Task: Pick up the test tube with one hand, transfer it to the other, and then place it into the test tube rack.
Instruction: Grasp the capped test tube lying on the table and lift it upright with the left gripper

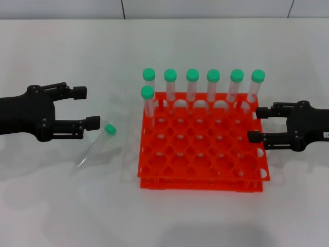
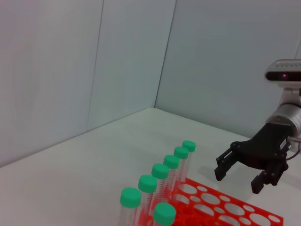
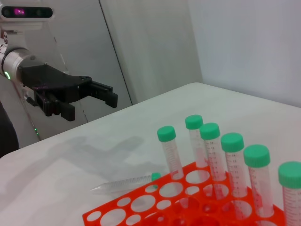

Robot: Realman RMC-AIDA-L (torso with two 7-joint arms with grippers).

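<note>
A matte white tabletop (image 1: 61, 206) fills the scene under even, diffuse light that casts only faint shadows, bounded at its far edge by pale grey-white wall panels (image 2: 127, 61) divided by thin dark vertical seams (image 2: 165, 54), which meet in a corner behind the table.
</note>
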